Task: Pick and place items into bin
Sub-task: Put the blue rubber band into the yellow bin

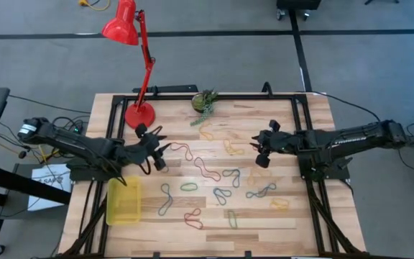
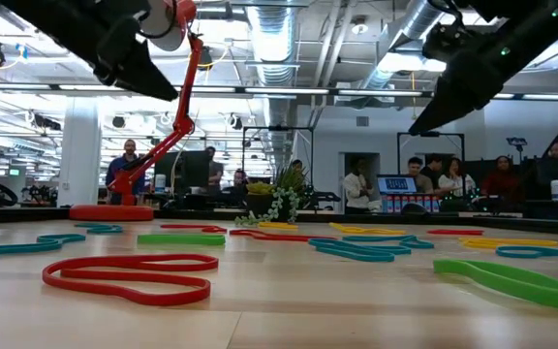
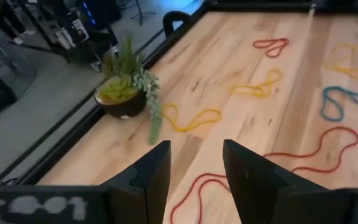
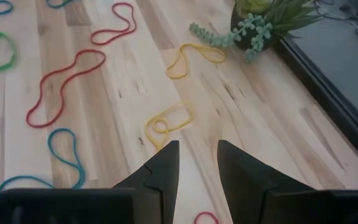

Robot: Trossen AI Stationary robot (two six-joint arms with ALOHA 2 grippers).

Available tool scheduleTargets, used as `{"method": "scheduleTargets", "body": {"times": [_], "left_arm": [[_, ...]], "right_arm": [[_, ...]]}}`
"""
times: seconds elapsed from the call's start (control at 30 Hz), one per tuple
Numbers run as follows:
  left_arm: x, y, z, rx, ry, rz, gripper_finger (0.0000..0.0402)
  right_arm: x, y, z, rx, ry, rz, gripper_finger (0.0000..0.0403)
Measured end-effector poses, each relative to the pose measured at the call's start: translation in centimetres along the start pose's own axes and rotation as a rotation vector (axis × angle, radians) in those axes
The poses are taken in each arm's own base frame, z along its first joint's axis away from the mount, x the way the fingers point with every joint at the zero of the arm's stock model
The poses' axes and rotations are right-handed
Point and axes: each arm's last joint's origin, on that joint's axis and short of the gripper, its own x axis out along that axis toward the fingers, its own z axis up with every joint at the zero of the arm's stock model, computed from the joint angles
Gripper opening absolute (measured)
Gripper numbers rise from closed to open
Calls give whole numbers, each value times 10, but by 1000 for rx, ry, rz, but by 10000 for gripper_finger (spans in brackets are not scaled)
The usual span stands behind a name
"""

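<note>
Fingers of left gripper (image 1: 161, 155) are hanging released just left of red band (image 1: 184, 151), lying left-to-right; right gripper (image 1: 259, 150) is waiting released, farther off.

1. White lettering on the right arm (image 1: 351, 137), behind its fingers: too small to read.
2. Printed sheet (image 1: 49, 176) on the floor, behind the left arm's fingers: illegible.
3. Blurred white marks on the left wrist housing (image 3: 36, 205): unreadable.
</note>
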Motion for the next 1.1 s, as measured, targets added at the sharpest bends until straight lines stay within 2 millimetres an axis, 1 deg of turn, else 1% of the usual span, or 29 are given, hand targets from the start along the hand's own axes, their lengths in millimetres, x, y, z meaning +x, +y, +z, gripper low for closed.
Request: {"method": "scheduleTargets", "body": {"times": [0.1, 0.23, 0.33, 0.47, 0.6, 0.73, 0.83, 0.93, 1.0, 1.1], "left_arm": [[-3, 3, 3, -38, -11, -13, 139], [-4, 2, -3, -9, 62, -95, 139], [-2, 0, -10, -77, 105, -144, 139], [3, -2, -9, -120, 96, -115, 139], [7, -4, -12, -105, 140, -163, 139], [6, -7, -14, -1, 173, -262, 139], [5, -4, -20, 46, 225, -235, 139], [5, 5, -34, 121, 361, -173, 139], [4, 11, -42, 133, 451, -129, 139], [8, 16, -45, 114, 508, -109, 139]], "right_arm": [[0, -1, 0, 25, 5, -6, 102], [2, -4, 0, 45, 6, -22, 102], [5, -7, 1, 75, 10, -37, 102], [10, -9, 2, 92, 4, -52, 102], [14, -10, 2, 97, 13, -62, 102], [15, -10, 2, 96, 18, -63, 102], [14, -10, 2, 97, 15, -62, 102], [15, -10, 3, 99, 8, -62, 102], [15, -10, 3, 99, 8, -61, 102], [15, -10, 3, 97, 7, -61, 102]]}}
